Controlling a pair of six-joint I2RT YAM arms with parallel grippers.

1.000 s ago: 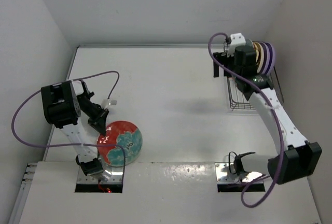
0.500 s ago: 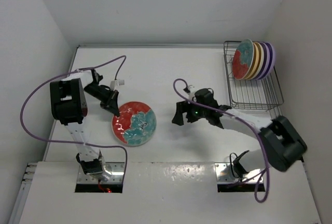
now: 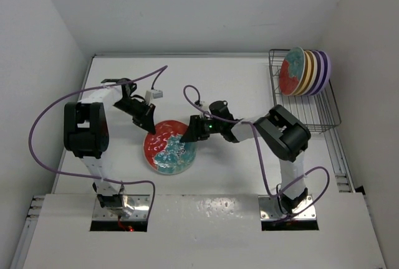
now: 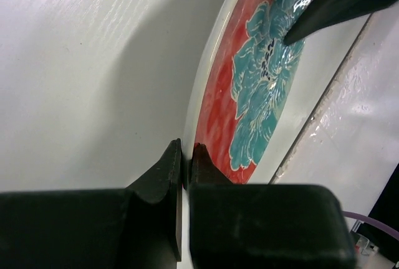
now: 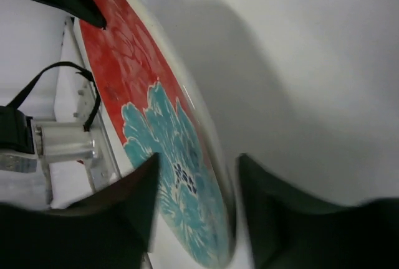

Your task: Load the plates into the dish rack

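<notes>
A red plate with a teal flower (image 3: 170, 149) is held tilted over the middle of the table, its rim clamped in my left gripper (image 3: 149, 126). In the left wrist view both fingers of that gripper (image 4: 187, 148) pinch the plate's (image 4: 262, 76) white edge. My right gripper (image 3: 190, 133) reaches in from the right. Its jaws (image 5: 198, 159) straddle the opposite rim of the plate (image 5: 168, 126), one on the face and one behind, with a gap still showing. The dish rack (image 3: 307, 114) stands at the far right with several plates (image 3: 304, 71) upright in it.
White walls close in the table on the left, back and right. A purple cable (image 3: 47, 126) loops out from the left arm. The right arm's cable (image 3: 265, 169) hangs near its base. The arm bases sit at the near edge.
The left gripper has carried the plate from the near left toward the centre. The right arm swung from the rack to the plate, and its jaws have narrowed around the rim.
</notes>
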